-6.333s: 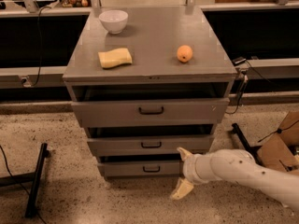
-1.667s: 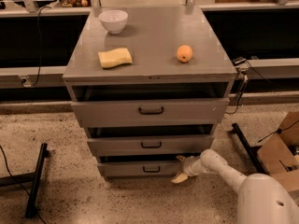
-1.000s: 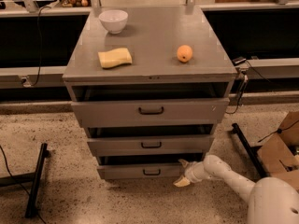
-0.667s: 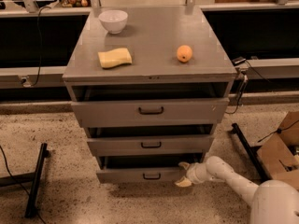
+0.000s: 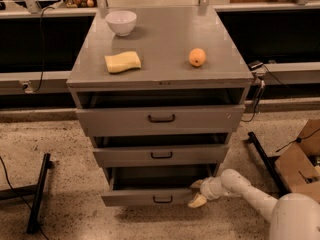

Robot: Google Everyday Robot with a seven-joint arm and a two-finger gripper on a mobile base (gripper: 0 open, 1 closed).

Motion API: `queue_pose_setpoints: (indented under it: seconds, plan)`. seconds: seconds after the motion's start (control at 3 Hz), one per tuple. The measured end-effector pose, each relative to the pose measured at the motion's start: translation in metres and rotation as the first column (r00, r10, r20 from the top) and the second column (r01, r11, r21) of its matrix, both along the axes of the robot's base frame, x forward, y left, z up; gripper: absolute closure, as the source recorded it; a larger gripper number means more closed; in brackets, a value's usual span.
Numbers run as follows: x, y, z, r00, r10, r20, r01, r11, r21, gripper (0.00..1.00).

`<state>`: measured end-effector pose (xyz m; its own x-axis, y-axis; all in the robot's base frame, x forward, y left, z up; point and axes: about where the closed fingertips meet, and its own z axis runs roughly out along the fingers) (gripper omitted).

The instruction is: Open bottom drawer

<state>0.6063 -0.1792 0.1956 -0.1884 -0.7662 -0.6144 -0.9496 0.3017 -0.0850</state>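
Observation:
The grey cabinet has three drawer fronts. The bottom drawer [image 5: 132, 198], the narrowest with a small dark bar handle [image 5: 162, 200], stands pulled out toward me, with a dark gap showing behind its front. My gripper [image 5: 197, 192] is at the drawer front's right end, its cream fingertips [image 5: 197, 201] one above and one below the front's right corner. The white arm reaches in from the lower right.
The middle drawer [image 5: 161, 155] and top drawer [image 5: 161, 119] sit above. On the cabinet top lie a white bowl [image 5: 121, 22], a yellow sponge [image 5: 122, 62] and an orange [image 5: 197, 57]. A black stand leg [image 5: 39, 191] is left; a cardboard box [image 5: 300, 161] is right.
The gripper moved from in front of the cabinet to the bottom drawer's right end. The drawer has slid out toward me and the gap behind its front has widened.

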Motion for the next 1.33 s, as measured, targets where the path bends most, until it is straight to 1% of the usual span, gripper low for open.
queue_pose_setpoints:
  seconds: [0.33,0.67,1.0,1.33]
  plan:
    - [-0.002,0.003,-0.002,1.0000,0.004,-0.004,-0.004,1.000,0.003,0.00]
    - [-0.002,0.003,-0.002,1.0000,0.004,-0.004,-0.004,1.000,0.003,0.00]
    - [-0.011,0.007,-0.012,0.9974,0.061,-0.040,-0.061,0.998,-0.006,0.00]
    - [-0.033,0.013,-0.025,0.9836,0.148,-0.102,-0.152,0.988,-0.028,0.18]
